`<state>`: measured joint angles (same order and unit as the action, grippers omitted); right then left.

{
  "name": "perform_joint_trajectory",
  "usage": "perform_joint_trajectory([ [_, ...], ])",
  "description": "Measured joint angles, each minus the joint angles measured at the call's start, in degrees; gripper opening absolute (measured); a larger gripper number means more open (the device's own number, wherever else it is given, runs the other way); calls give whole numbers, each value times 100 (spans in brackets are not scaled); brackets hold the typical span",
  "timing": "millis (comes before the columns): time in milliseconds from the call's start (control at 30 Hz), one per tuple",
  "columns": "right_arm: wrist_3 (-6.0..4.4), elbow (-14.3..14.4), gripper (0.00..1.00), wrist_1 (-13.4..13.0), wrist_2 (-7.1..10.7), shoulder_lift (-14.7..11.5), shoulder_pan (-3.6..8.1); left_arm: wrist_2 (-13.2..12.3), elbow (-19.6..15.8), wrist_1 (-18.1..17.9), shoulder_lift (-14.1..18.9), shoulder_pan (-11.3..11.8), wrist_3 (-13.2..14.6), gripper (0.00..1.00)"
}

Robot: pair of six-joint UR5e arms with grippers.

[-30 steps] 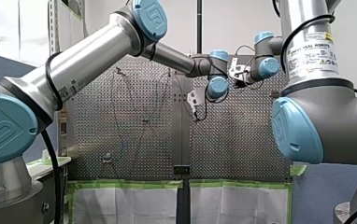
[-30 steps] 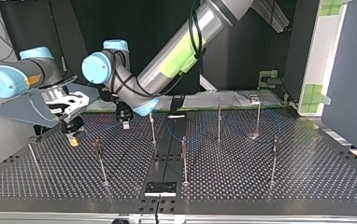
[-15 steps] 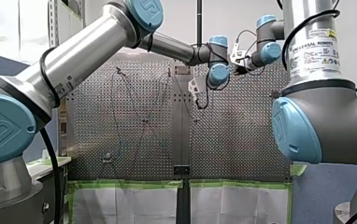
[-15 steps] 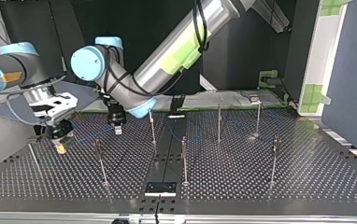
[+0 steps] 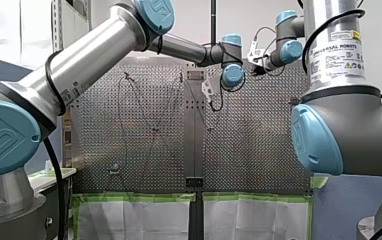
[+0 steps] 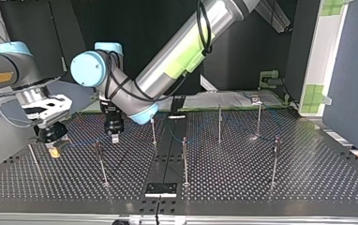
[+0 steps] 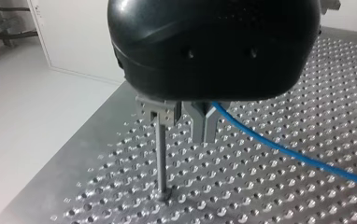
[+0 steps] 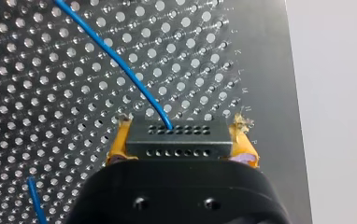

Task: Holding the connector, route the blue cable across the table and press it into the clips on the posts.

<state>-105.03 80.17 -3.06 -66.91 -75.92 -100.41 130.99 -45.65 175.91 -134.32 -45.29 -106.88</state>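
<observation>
The blue cable (image 8: 120, 63) is plugged into the top face of the connector (image 8: 175, 145), a dark block with two rows of small holes. The connector is pinched from both sides by the yellow pads (image 8: 118, 142) of the right gripper (image 8: 180, 133). From the connector the cable is led away low over the perforated table (image 8: 36, 93), and a second short stretch of it is seen further off on the plate.

In the top view this gripper is found low over the table near the view's left edge, with a thin outer post (image 6: 33, 157) just beside it. The cable is faintly made out there, running from the gripper toward the view's middle.

The left gripper (image 7: 184, 131) is held above the table with its metal fingers (image 7: 204, 126) brought together. An upright post (image 7: 160, 163) is planted in the plate beside the fingers. The cable is carried from where the fingers are and on across the holes. Whether the cable touches a finger cannot be told.

In the top view the left gripper is placed between the right gripper and the table's middle, with further posts standing well apart toward the view's right.
</observation>
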Motion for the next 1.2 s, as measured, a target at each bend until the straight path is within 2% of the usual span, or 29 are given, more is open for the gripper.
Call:
perform_joint_trajectory([
  [333,6,-5,0,-39,179,15,59,-133,9,-211,-1,284,53,0],
  [533,3,-18,0,-72,197,64,97,-404,8,-365,-39,447,62,0],
  [767,24,-146,0,-96,199,280,149,-759,15,-470,-117,664,63,0],
  [1133,29,-277,0,-125,245,387,235,-886,3,-433,-123,691,57,0],
  [1167,30,-278,0,-125,246,388,241,-893,1,-420,-124,678,53,9],
  [1200,31,-277,0,-126,249,390,247,-900,0,-404,-124,667,51,27],
])
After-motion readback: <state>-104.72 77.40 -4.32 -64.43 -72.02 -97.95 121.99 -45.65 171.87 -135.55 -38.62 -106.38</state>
